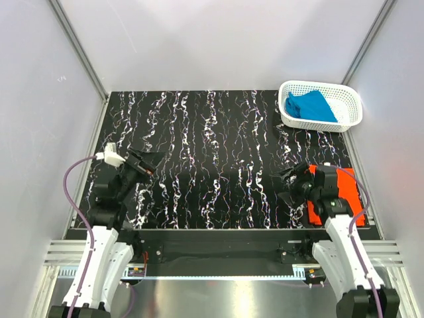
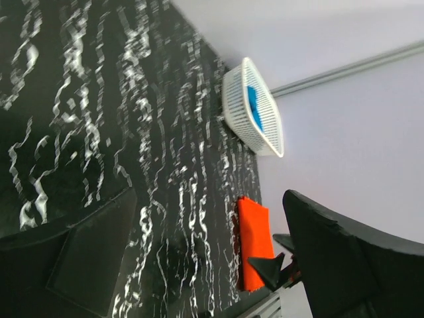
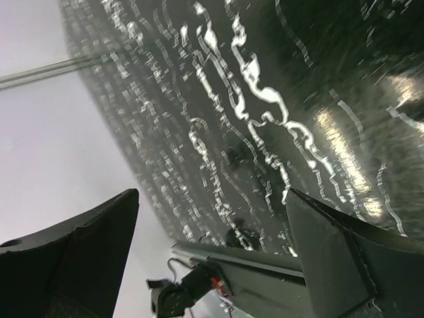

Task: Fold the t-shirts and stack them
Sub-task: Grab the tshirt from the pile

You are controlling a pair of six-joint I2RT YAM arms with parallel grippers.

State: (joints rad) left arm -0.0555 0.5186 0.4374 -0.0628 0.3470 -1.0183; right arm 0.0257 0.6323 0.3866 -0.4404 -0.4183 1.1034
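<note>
The orange-red t-shirt (image 1: 347, 193) lies folded flat at the table's near right edge, partly under my right arm; it also shows in the left wrist view (image 2: 253, 238). The bright blue t-shirt (image 1: 311, 106) lies bunched in the white basket (image 1: 352, 116) at the back right; a strip of it shows through the basket in the left wrist view (image 2: 254, 107). My left gripper (image 1: 151, 161) is open and empty above the table's left side. My right gripper (image 1: 289, 186) is open and empty, just left of the orange-red shirt. Neither shirt shows in the right wrist view.
The black marbled table (image 1: 212, 159) is walled by white panels on three sides. An aluminium rail (image 1: 218, 271) runs along the near edge between the arm bases. The basket (image 2: 255, 109) sits near the back right corner.
</note>
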